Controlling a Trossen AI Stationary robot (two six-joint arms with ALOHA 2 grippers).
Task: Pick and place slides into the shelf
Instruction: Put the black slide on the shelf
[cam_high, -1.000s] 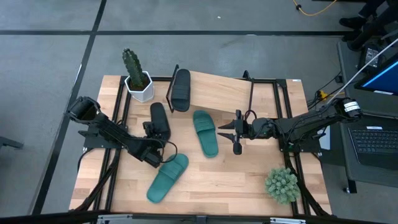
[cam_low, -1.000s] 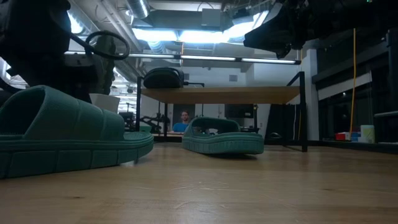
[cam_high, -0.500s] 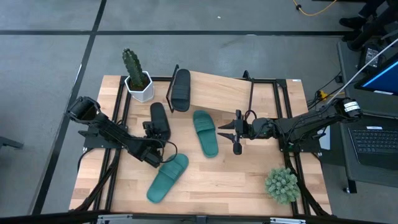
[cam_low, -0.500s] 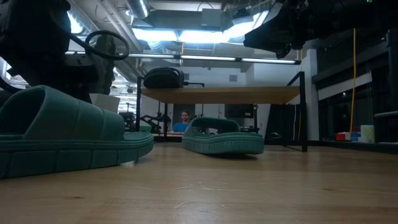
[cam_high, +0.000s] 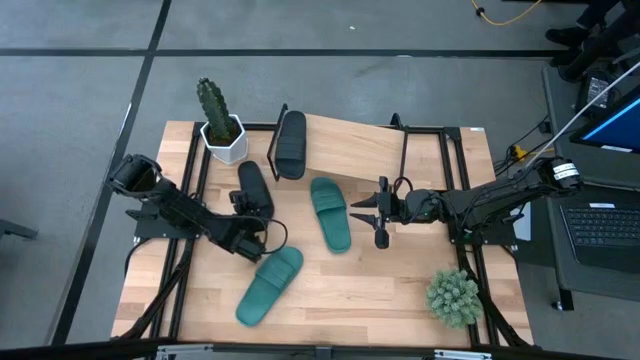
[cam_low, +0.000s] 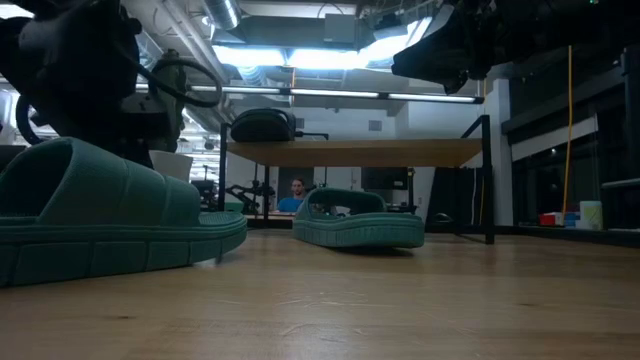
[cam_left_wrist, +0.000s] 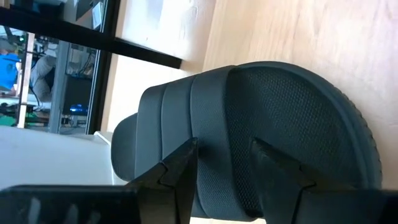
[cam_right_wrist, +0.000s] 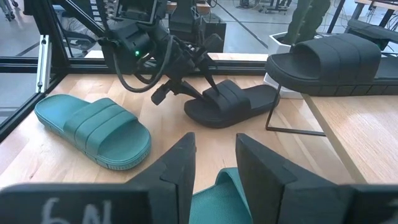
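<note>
a: what do i have on the counter (cam_high: 400, 300) right now?

b: from above, i see four slides. one black slide (cam_high: 290, 143) sits on the shelf (cam_high: 370, 150) at its left end, near the cactus in a white pot (cam_high: 222, 128). a second black slide (cam_high: 256, 190) lies on the counter just in front of the shelf's left end. a teal slide (cam_high: 330, 213) lies near the middle of the counter, and another teal slide (cam_high: 269, 284) lies closer to the front edge, angled.

a: and my left claw?

b: the left claw (cam_high: 248, 222) is at the strap of the black slide on the counter. in the left wrist view its two fingers (cam_left_wrist: 180, 171) stand apart over the slide's strap and footbed, not pressed together. the right wrist view shows the fingertips down at that slide, but i cannot tell whether they actually grip it, so i would call the claw parted, with no firm hold visible.

a: the right claw?

b: the right claw (cam_high: 381, 214) hangs above the counter just right of the middle teal slide, touching nothing. in its wrist view the fingers (cam_right_wrist: 180, 163) are spread with a clear gap and nothing between them.

a: anything else?

b: a round green plant (cam_high: 452, 296) stands at the counter's front right corner. in the low view, a person (cam_low: 297, 196) shows far off under the shelf board.
</note>
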